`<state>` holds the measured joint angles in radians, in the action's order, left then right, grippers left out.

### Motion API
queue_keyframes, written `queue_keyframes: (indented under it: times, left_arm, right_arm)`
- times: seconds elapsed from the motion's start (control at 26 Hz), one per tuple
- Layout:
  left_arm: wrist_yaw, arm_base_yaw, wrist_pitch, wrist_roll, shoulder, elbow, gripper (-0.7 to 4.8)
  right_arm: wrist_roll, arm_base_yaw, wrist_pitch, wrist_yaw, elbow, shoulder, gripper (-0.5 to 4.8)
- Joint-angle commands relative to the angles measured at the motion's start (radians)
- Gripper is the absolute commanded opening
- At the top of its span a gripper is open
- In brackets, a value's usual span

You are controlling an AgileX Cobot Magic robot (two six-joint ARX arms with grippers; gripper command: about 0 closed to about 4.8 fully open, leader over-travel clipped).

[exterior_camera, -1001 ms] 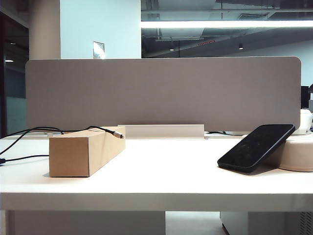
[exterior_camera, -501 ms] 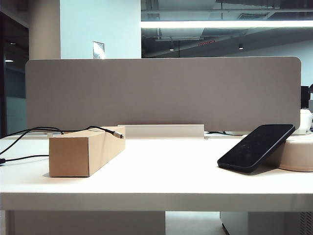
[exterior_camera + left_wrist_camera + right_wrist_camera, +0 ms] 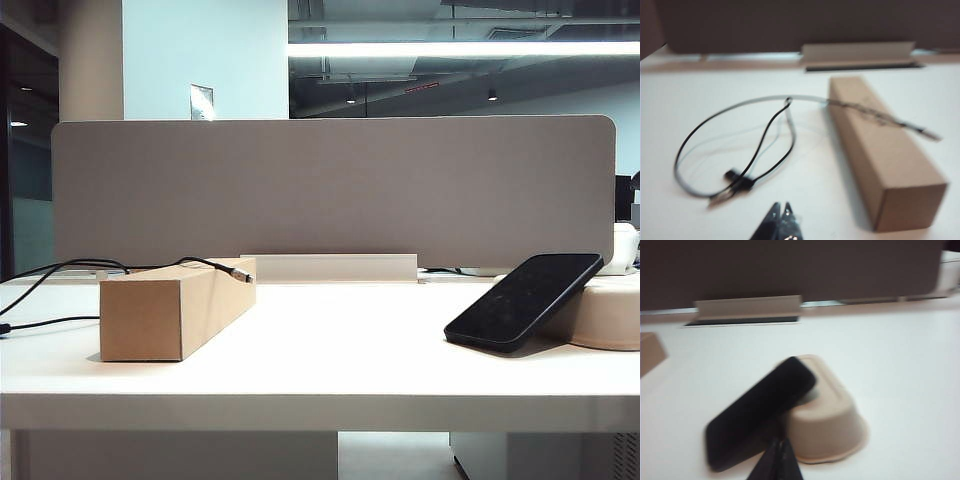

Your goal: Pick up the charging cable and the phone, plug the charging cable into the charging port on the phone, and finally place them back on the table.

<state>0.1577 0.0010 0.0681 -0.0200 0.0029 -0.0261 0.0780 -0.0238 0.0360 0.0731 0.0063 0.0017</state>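
The black charging cable (image 3: 60, 268) loops over the white table (image 3: 330, 350) at the left and runs across the top of a brown cardboard box (image 3: 175, 305), its silver plug tip (image 3: 242, 274) jutting past the box's far side. In the left wrist view the charging cable (image 3: 730, 150) lies coiled ahead of my left gripper (image 3: 781, 206), which is shut and empty. The black phone (image 3: 525, 300) leans tilted against a beige pulp tray (image 3: 610, 315) at the right. My right gripper (image 3: 780, 441) is shut, empty, hovering short of the phone (image 3: 757, 412). The charging port is not visible.
A grey fabric divider panel (image 3: 330, 190) with a white cable slot (image 3: 330, 267) closes off the back of the table. The beige tray (image 3: 827, 420) sits beside the phone. No arm shows in the exterior view.
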Motion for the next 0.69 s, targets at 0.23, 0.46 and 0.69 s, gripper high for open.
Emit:
queue_keyframes:
  times: [0.23, 0.46, 0.69]
  left_arm:
    - [0.176, 0.001, 0.04, 0.01, 0.002, -0.068, -0.06]
    - [0.192, 0.001, 0.068, 0.01, 0.002, -0.109, -0.06]
    - [0.204, 0.001, 0.095, 0.047, 0.124, -0.208, -0.06]
  right_arm:
    - [0.061, -0.001, 0.066, 0.09, 0.001, -0.002, -0.01]
    - [0.084, -0.001, 0.14, 0.114, 0.025, 0.0, -0.01]
    - [0.162, -0.001, 0.166, 0.116, 0.112, 0.008, -0.01]
